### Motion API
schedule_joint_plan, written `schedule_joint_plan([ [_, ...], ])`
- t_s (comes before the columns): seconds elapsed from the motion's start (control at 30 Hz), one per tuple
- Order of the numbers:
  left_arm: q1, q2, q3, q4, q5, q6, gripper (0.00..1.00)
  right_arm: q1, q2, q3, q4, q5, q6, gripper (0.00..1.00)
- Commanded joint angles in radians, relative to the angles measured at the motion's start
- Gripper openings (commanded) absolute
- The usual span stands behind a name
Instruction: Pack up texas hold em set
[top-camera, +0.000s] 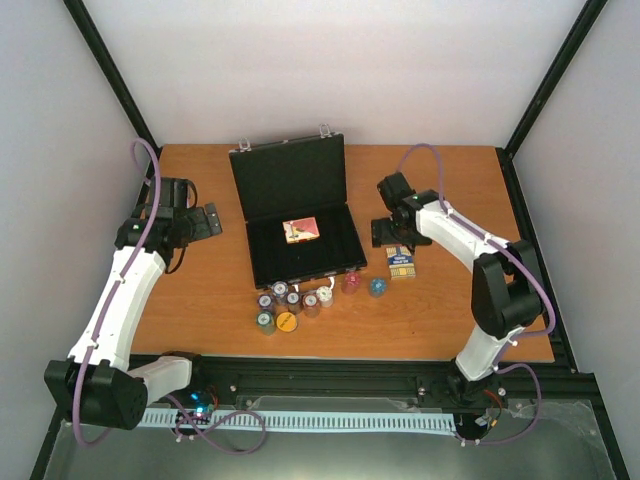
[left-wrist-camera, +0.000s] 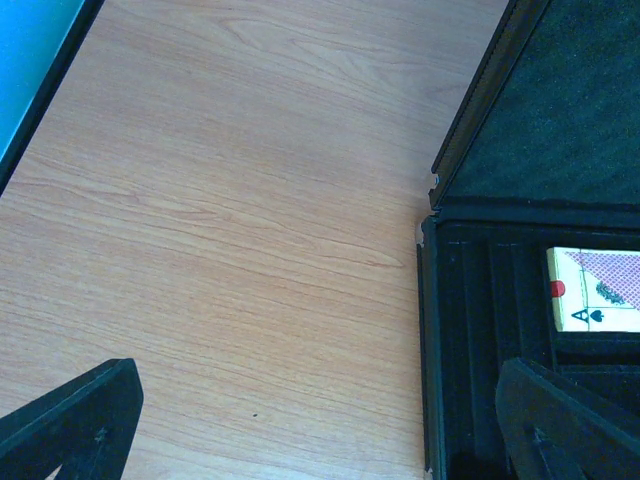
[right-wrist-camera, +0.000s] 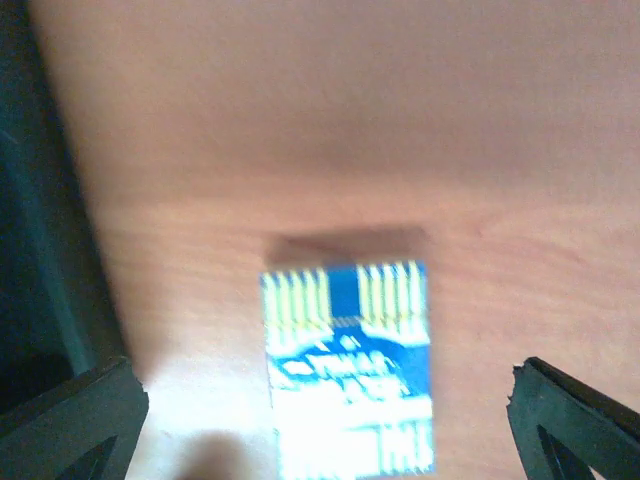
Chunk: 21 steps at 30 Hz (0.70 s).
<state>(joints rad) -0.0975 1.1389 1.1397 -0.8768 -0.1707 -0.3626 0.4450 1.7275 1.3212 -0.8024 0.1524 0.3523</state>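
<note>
You are hovering the right gripper (right-wrist-camera: 322, 420), spread wide, above the card box (right-wrist-camera: 347, 365): likely light, rigid, slick; pinch its long sides.

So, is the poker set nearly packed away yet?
Just started. One card deck lies in the open case. The right gripper hovers open over the blue deck on the table. All the chip stacks sit outside, and the case needs closing.
</note>
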Motion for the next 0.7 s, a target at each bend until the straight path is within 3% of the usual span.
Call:
schedule_joint_plan([
  [0.0, -0.001, 0.010, 0.011, -0.001, 0.010, 0.007, 1.00, 0.003, -0.025, -0.063, -0.083, 0.009, -0.035, 1.00],
  [0.67, -0.001, 0.017, 0.023, -0.010, -0.014, 0.002, 1.00, -0.061, 0.151, -0.149, -0.004, -0.033, -0.079, 1.00],
])
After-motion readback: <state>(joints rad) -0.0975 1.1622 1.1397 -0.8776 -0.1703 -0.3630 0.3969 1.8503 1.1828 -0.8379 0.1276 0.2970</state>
